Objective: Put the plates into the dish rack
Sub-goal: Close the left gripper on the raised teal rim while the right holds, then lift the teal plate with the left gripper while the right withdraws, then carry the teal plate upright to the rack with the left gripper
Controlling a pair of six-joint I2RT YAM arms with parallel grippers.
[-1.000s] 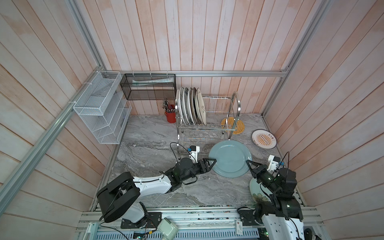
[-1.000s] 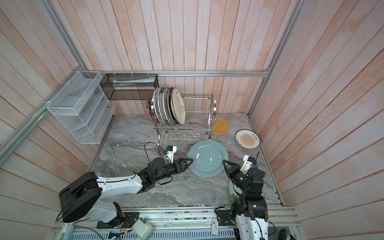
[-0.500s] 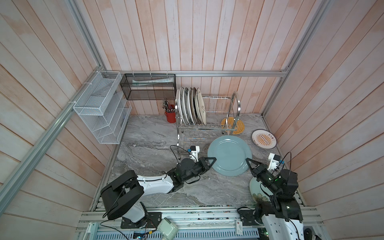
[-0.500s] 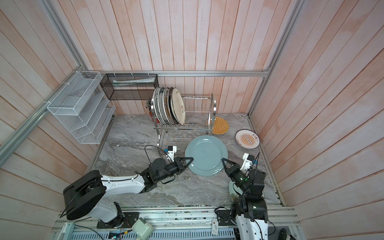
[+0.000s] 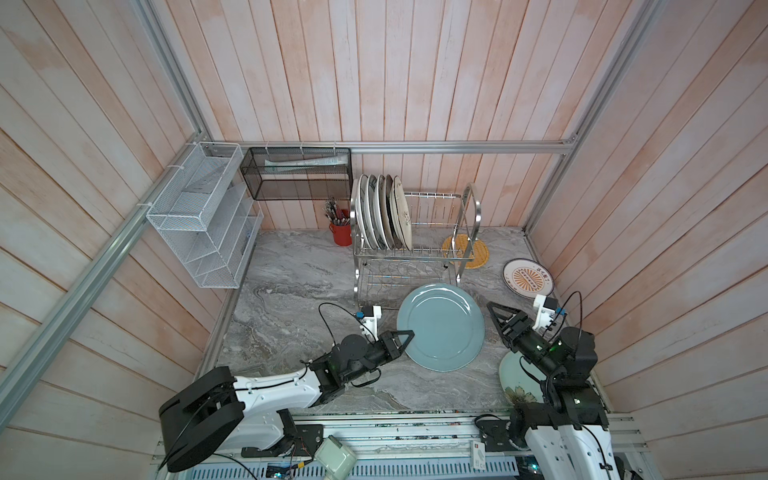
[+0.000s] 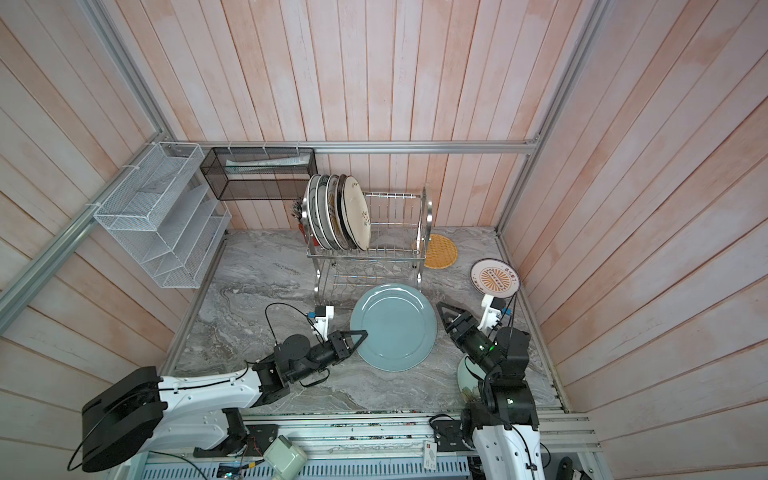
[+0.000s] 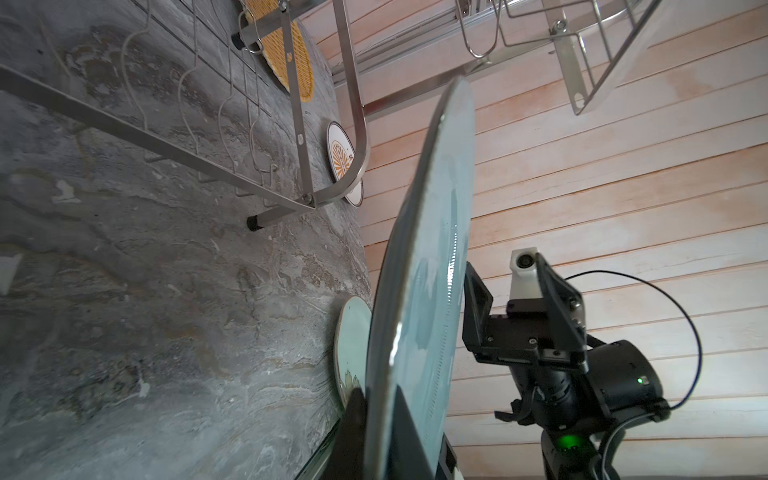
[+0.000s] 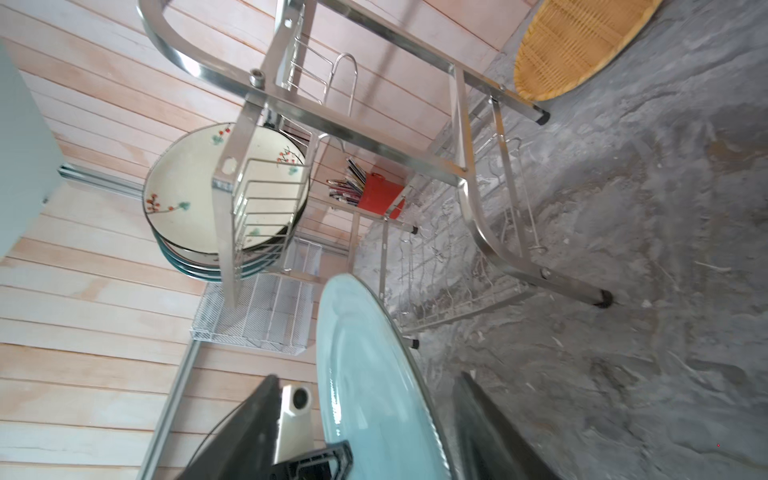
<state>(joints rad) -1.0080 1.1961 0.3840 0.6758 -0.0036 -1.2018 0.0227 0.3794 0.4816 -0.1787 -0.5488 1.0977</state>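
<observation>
Two arms sit at the bottom of both top views. L gripper [image 5: 405,336] is clamped on the left rim of the grey-blue plate [image 5: 440,328]; the left wrist view shows the rim pinched between its fingers [image 7: 353,432]. That plate is face up toward the cam, center-low in frame, raised off the marble table [image 5: 291,291]. Its far edge overlaps the front of the dish rack's lower tier in both top views.

R gripper [image 5: 494,316] is just beside the plate's right rim with jaws spread wide and holding nothing. In the right wrist view the rim sits between its fingers [image 8: 249,424] with gaps on both sides.

Pale green plate [image 5: 513,382] w/ flower print lies flat at lower right, partly under the R arm. Sunburst plate [image 5: 528,277] lies flat further back by the right wall.

Dish rack [image 5: 473,208] stands mid-frame toward the back. About five plates [image 5: 384,212] stand upright at the left end of its upper tier, with the cream floral one outermost on the right. The rest of the prongs are bare. Orange lattice plate [image 5: 478,249] lies flat behind the rack's right end. Red cup [image 5: 340,232] w/ utensils is at the rack's left rear.

Black mesh basket [image 5: 297,178] hangs on the back wall and the white mesh organiser [image 5: 199,224] on the left wall.
</observation>
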